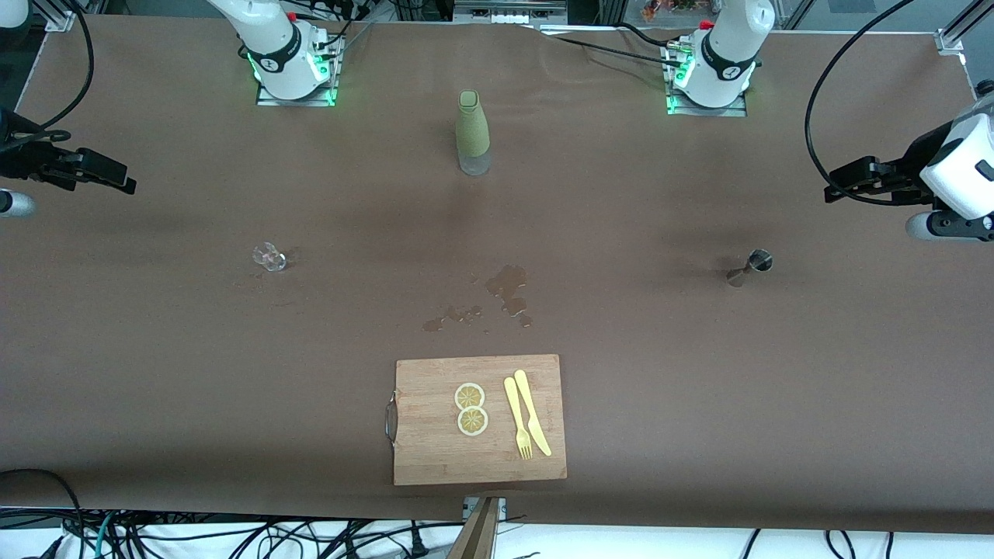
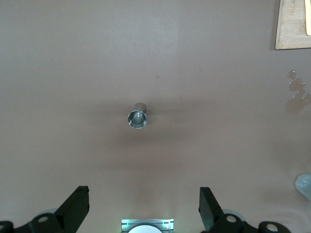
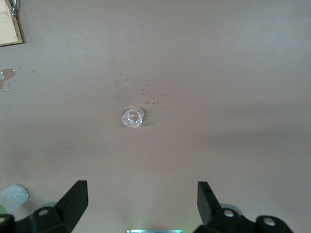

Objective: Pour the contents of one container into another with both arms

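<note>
The tiny clear faceted glass cup point(image 1: 269, 257) stands on the brown table point(image 1: 699, 404) toward the right arm's end, and the small silver hourglass-shaped metal jigger point(image 1: 751, 266) stands well apart from it toward the left arm's end. Neither is held. The right gripper point(image 3: 141, 206) hangs over the table near its arm's edge with its jaws spread wide and empty; its wrist view looks straight down on the cup. The left gripper point(image 2: 144, 208) is likewise released and empty, with the jigger centred in its wrist view. Between the two vessels lie wet spill patches point(image 1: 509, 289), and near them a bamboo cutting board point(image 1: 435, 458) sits closer to the front camera.

The step in hand looks like the first reach. The right gripper should descend straight over the cup, straddle its walls low, and close gently, since faceted glass likely slips. The left should pinch the jigger at its narrow waist, keeping it upright. Both should meet over the table's middle, rims close, before any tilt.
</note>
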{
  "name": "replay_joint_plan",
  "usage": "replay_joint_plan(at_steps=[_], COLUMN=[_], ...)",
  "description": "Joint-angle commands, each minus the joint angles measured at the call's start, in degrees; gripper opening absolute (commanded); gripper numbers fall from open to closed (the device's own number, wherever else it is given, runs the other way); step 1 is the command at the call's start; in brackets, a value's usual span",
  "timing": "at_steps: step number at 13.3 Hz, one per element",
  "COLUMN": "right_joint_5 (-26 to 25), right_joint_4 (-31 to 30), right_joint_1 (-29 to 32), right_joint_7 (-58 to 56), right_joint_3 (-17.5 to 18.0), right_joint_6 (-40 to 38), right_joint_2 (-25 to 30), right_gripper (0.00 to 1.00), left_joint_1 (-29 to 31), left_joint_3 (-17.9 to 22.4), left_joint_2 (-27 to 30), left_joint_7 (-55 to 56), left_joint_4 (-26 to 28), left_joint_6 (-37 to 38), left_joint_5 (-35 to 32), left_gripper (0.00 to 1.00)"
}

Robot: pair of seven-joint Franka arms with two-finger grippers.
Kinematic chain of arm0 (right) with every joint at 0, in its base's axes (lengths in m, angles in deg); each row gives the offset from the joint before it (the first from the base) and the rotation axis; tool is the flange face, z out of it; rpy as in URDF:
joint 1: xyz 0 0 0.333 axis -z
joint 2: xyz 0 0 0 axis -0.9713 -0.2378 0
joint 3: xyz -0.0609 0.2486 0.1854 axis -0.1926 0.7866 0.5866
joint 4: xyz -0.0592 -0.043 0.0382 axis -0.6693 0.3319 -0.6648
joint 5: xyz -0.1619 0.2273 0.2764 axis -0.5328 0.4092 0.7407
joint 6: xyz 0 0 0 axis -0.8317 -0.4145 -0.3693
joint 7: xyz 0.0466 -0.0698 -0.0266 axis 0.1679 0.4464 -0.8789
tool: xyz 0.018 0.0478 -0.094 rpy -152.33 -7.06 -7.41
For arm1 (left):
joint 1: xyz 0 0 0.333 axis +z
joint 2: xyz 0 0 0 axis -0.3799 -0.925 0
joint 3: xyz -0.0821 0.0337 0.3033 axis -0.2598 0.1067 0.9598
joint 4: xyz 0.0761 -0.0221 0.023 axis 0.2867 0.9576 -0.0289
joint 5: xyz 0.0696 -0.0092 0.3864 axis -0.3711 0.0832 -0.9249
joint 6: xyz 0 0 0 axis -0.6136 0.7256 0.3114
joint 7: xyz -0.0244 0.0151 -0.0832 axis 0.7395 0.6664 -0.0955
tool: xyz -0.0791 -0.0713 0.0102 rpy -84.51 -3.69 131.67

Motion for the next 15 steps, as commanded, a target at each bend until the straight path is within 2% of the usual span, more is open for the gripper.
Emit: replay_joint_plan(at_steps=[1, 10, 15], right_joint_5=[0.9, 0.8, 0.8], right_joint_4=[1.0, 1.4, 1.6], right_joint_1=[0.6, -0.5, 0.0], right_joint_7=[-0.8, -1.1, -4.3], right_joint_3=[0.3, 0.5, 0.1], right_joint_6=[-1.4, -1.5, -1.5], right_joint_2=[0.0, -1.0, -2.9], right_gripper=[1.0, 1.0, 1.0], left_joint_1=[0.2, 0.1, 2.9], left_joint_3=[-0.1, -0.3, 0.1], left_joint_2=[-0.5, -2.0, -2.5], left_joint_7=[0.1, 0.2, -1.7], left_joint_4=[-1.0, -2.6, -2.4], left_joint_6=[0.1, 0.4, 0.4], left_joint_5=[-0.8, -0.6, -0.4], left_gripper=[1.0, 1.0, 1.0])
